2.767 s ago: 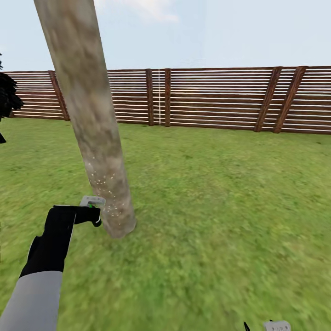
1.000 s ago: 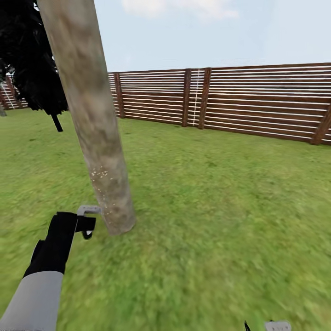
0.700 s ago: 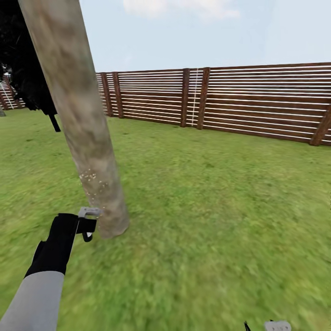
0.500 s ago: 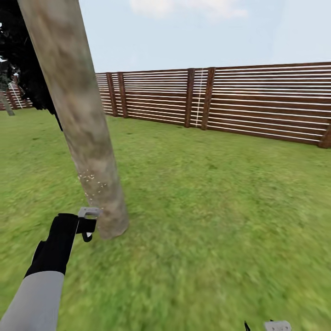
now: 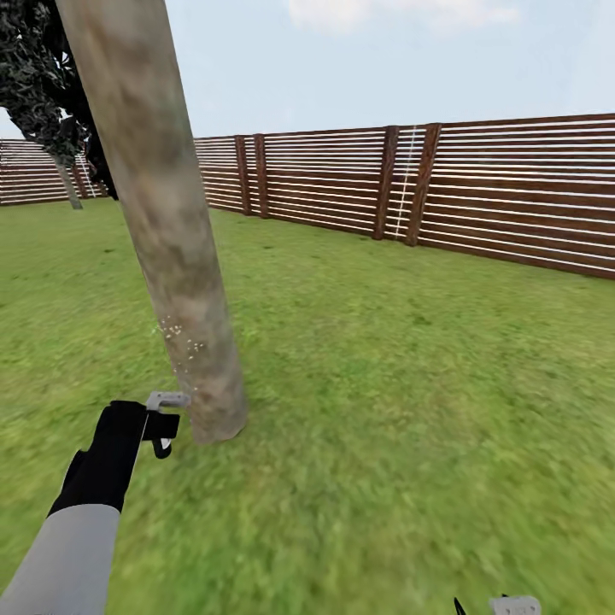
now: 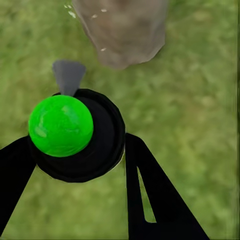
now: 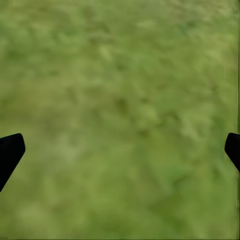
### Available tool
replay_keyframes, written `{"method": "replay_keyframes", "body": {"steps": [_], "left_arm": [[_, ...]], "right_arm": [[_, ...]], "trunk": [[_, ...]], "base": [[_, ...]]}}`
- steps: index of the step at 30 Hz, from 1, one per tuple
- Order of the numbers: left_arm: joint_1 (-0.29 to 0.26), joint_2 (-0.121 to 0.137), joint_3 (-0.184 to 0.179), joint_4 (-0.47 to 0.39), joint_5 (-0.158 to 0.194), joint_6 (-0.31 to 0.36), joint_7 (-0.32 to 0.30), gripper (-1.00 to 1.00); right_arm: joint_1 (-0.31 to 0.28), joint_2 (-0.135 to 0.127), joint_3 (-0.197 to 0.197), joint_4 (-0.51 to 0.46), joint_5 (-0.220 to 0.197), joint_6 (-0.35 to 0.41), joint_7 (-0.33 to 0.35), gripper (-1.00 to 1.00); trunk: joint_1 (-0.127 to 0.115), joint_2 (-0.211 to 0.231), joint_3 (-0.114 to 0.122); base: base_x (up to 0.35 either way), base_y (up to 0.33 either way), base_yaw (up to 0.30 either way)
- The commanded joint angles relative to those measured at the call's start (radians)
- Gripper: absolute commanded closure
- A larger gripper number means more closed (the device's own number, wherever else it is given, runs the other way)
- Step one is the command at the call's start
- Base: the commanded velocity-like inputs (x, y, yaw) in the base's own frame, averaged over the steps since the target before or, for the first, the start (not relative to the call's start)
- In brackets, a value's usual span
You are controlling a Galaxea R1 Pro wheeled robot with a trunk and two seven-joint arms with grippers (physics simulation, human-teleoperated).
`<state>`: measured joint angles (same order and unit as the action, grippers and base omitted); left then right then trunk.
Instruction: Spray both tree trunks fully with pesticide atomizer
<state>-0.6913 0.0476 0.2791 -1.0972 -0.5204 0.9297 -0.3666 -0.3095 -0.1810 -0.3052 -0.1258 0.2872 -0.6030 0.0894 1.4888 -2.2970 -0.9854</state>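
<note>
Green on its cap, the atomizer (image 6: 75, 132) sits between the left gripper's (image 5: 161, 422) two black fingers (image 6: 150, 192), which are closed against its dark round body; in the head view we see the gripper's own whitish part (image 5: 167, 399) at lower left of the frame, just beside the foot of the trunk (image 5: 175, 248). What matters for our next move is the direction of the grey nozzle (image 6: 68, 75): in the left wrist view it points from the bottle toward the trunk base (image 6: 125, 30), slightly to one side of it, with a strip of grass (image 5: 384, 367) between them. Pale specks dot the bark (image 5: 178, 331) only low down, so we judge most of the tall column unsprayed. The long axis of the trunk leans toward the upper left of the head view, and we would have to sweep along it. A second tree (image 5: 47, 94) stands far off at upper left. Our right gripper (image 7: 120, 150) hangs over bare grass with fingertips wide apart, holding nothing.
</note>
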Motion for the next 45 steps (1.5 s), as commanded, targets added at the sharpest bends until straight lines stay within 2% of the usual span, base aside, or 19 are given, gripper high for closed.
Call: {"method": "replay_keyframes", "body": {"steps": [1, 8, 11, 16, 19, 24, 27, 29, 36, 45], "left_arm": [[0.000, 0.000, 0.000, 0.000, 0.000, 0.000, 0.000, 1.00], [-0.001, 0.002, 0.007, -0.010, 0.001, 0.003, 0.000, 1.00], [-0.008, 0.002, 0.033, -0.021, 0.002, 0.007, 0.000, 1.00], [-0.022, 0.000, 0.040, -0.042, 0.002, 0.010, 0.000, 1.00], [-0.057, 0.000, 0.040, -0.044, 0.002, 0.012, 0.000, 1.00], [-0.078, -0.004, 0.030, -0.045, -0.001, 0.014, -0.001, 1.00], [-0.166, 0.002, 0.029, -0.047, -0.003, 0.065, -0.003, 1.00], [-0.191, -0.001, 0.028, -0.045, -0.003, 0.078, -0.003, 1.00], [-0.185, 0.002, 0.024, -0.108, -0.005, 0.081, -0.005, 1.00], [-0.180, 0.003, 0.025, -0.106, -0.006, 0.081, -0.003, 1.00]], "right_arm": [[0.000, 0.000, 0.000, 0.000, 0.000, 0.000, 0.000, -1.00], [0.000, 0.000, 0.000, 0.000, 0.001, -0.001, 0.000, -1.00], [0.000, 0.000, 0.000, 0.000, 0.001, -0.001, 0.000, -1.00], [0.001, 0.000, 0.000, 0.000, 0.001, -0.001, 0.000, -1.00], [0.000, 0.000, 0.000, 0.000, 0.001, -0.001, 0.000, -1.00], [0.000, 0.002, 0.001, 0.000, 0.001, -0.001, -0.002, -1.00], [0.000, 0.003, 0.001, 0.001, 0.001, -0.001, -0.002, -1.00], [0.000, 0.004, 0.001, 0.001, 0.001, -0.001, -0.002, -1.00], [0.000, 0.004, 0.000, 0.002, 0.001, -0.001, -0.001, -1.00], [0.000, 0.005, 0.000, 0.001, 0.001, -0.001, 0.000, -1.00]], "trunk": [[0.000, 0.000, 0.000], [0.000, 0.000, 0.000], [0.000, 0.000, 0.000], [0.000, 0.000, 0.000], [0.000, 0.000, 0.000], [0.000, 0.000, 0.000], [0.000, 0.000, 0.000], [0.000, 0.000, 0.000], [0.000, 0.000, 0.000], [0.000, 0.000, 0.000]], "base": [[0.133, -0.249, 0.019], [0.072, -0.263, 0.002], [-0.077, -0.265, 0.000], [-0.175, -0.249, 0.000], [-0.168, -0.239, 0.018], [-0.031, -0.047, 0.225], [-0.001, -0.001, 0.277], [0.000, 0.000, 0.274], [0.089, -0.060, 0.040], [0.228, -0.185, 0.020]]}}
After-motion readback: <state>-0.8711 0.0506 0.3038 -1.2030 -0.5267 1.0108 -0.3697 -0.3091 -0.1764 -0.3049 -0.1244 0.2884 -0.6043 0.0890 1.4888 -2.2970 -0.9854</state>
